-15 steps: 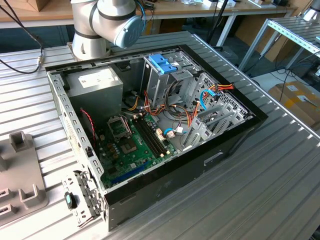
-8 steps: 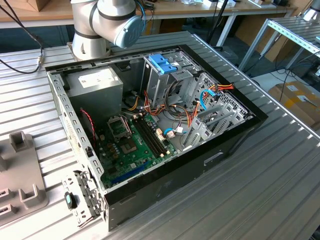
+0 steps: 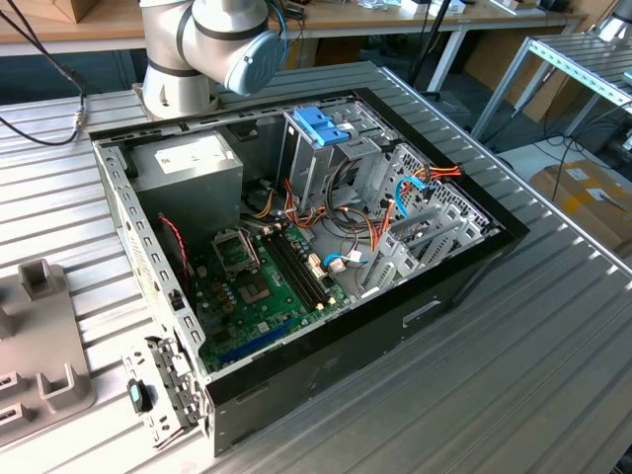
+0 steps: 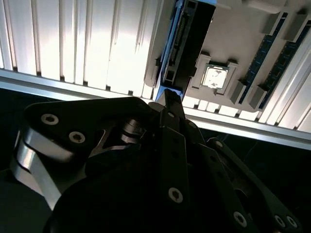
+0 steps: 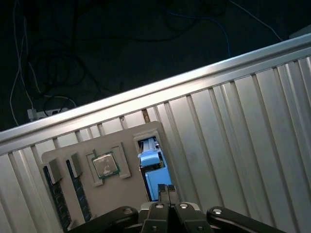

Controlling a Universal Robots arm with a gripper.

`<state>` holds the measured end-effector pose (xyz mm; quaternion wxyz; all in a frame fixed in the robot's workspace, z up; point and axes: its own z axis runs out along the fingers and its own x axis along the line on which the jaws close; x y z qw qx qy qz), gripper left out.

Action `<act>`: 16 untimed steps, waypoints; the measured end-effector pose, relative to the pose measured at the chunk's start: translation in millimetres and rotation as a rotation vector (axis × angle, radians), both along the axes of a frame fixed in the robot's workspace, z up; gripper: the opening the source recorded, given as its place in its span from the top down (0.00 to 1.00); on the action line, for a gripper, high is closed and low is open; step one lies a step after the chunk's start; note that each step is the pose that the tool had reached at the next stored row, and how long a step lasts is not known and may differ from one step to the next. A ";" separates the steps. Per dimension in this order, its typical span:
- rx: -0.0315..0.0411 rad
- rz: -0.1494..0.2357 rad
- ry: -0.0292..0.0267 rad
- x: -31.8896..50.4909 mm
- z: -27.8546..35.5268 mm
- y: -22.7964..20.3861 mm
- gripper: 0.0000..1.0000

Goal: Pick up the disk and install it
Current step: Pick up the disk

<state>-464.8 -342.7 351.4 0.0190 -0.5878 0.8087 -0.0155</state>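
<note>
One disk (image 5: 154,172) edge-up in tray (image 5: 126,141), likely stiff, dense, shock-sensitive; pinch flat faces; end effector (image 5: 167,188) clenched empty.

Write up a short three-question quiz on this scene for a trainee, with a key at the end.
1. True or false: the disk already sits inside the computer case.
2. What lies in the square recess of the grey tray, beside the disk? A a processor chip; B a fan; C a screwdriver.
3. Fill in: in the exterior view, the handle on the drive cage in the case is ___.
Key: 1 false, it stands on edge in a slot of the grey tray, with the hand close by it; 2 A; 3 blue.
</note>
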 end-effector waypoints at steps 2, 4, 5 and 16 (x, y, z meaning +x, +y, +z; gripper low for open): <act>0.0000 0.000 0.0000 0.0 0.0 0.0 0.89; 0.0000 0.000 -0.0001 0.0 0.0 0.0 0.89; 0.0000 0.000 -0.0001 0.0 0.0 0.0 0.89; -0.0031 0.060 0.0025 0.4 -0.2 -0.1 0.89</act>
